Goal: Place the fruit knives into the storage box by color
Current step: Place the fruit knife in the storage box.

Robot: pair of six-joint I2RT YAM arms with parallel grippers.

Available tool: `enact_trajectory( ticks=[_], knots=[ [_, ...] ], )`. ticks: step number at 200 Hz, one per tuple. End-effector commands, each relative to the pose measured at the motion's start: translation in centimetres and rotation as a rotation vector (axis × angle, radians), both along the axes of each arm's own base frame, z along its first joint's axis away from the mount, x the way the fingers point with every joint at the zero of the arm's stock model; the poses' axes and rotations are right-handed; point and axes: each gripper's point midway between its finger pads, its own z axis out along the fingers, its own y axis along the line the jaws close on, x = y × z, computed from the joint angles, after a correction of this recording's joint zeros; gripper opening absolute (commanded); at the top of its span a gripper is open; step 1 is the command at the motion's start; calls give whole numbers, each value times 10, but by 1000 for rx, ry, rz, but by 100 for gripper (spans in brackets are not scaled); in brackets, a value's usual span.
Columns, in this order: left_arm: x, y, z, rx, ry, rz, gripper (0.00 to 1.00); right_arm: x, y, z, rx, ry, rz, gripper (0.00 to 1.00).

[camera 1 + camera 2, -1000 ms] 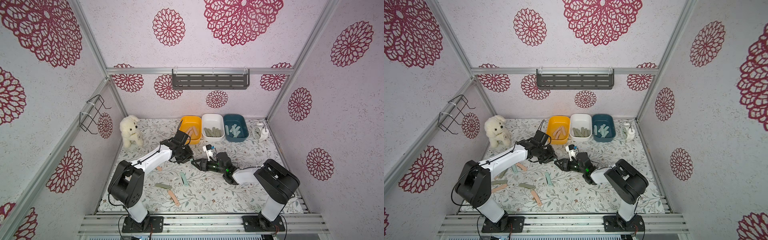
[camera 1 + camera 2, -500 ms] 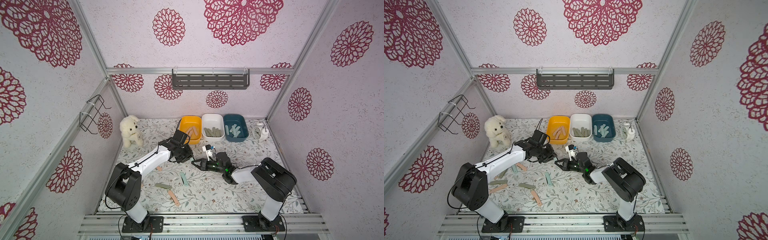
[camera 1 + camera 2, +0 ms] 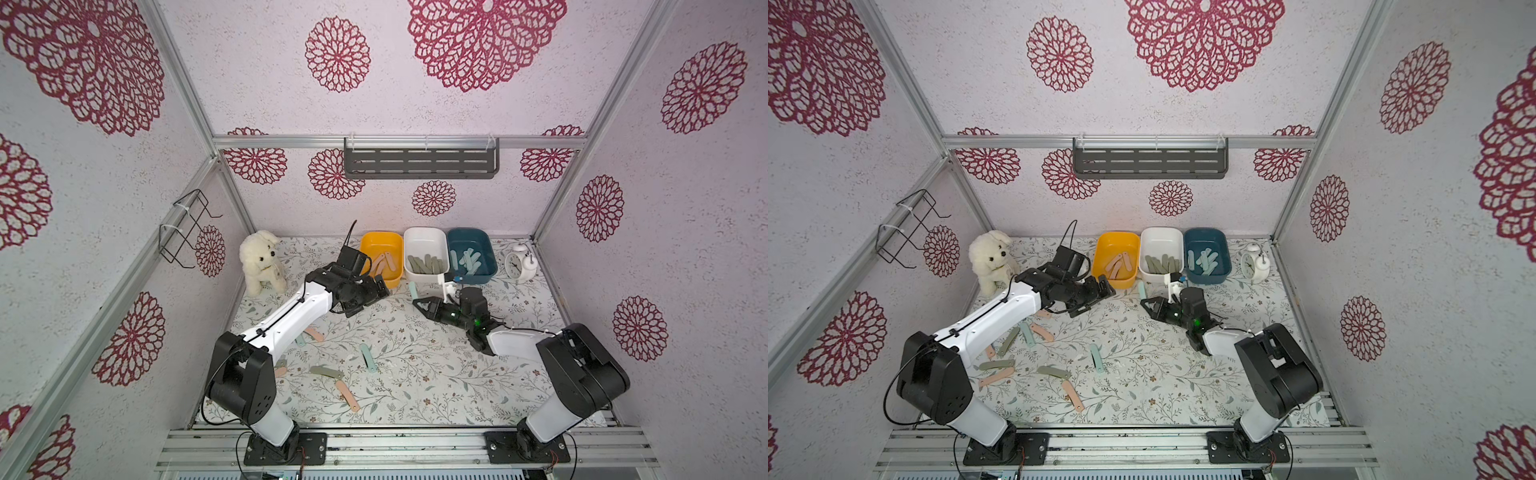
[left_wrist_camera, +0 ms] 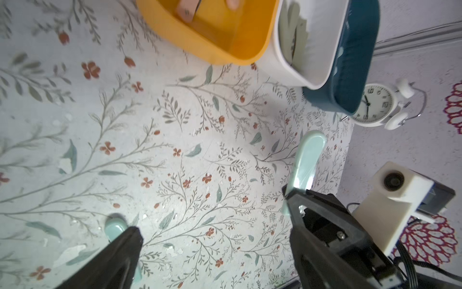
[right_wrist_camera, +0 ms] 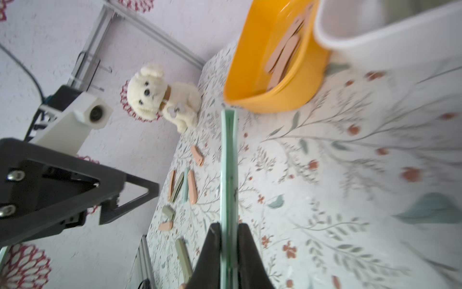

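right gripper (image 3: pixel 417 300) pinches the mint-teal knife (image 3: pixel 412 289) by one end, jaws pressed onto its flat faces. in the right wrist view the bar (image 5: pixel 228 162) shows edge-on, running straight out from the tips. its long axis points away from the jaws toward the seam between yellow tub (image 3: pixel 381 233) and white tub (image 3: pixel 422 276). the free end is just short of their front walls and appears clear of the mat. judged destination by colour: dark teal tub (image 3: pixel 478 279), which already holds mint bars. it lies past the white tub toward the robot's right, off to the side of the knife's heading, so the next move probably needs a rightward swing and a lift over the rim. right arm is the nearer one. left gripper (image 3: pixel 379 289): jaws spread wide, empty, just in front of the yellow tub, near the held knife but apart from it. surface: floral mat (image 3: pixel 415 374), flat. loose knives (image 3: pixel 324 371) lie toward the front left, well apart. room: alarm clock (image 3: pixel 516 266) sits just beside the teal tub, with the side wall close behind it.
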Motion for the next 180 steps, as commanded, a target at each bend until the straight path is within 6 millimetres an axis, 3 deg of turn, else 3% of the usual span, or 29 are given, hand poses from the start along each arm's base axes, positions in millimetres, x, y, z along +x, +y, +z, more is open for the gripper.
enact_trajectory(
  ticks=[1, 36, 69, 129, 166, 180],
  knots=[
    [3, 15, 7, 95, -17, -52, 97, 35, -46, 17, -122, -40, -116, 0],
    [20, 7, 1, 78, -2, -81, 97, 88, -113, 24, -212, -21, -258, 0],
    [29, 12, -14, 108, 56, -109, 97, 128, -155, 20, -355, -9, -361, 0],
    [27, 15, -41, 103, 141, -99, 97, 188, -165, -35, -540, 83, -337, 0],
    [19, 22, -58, 131, 194, -78, 97, 220, -166, -43, -591, 84, -328, 0],
    [15, 26, -65, 151, 215, -73, 97, 226, -164, -42, -593, 81, -318, 7]
  ],
)
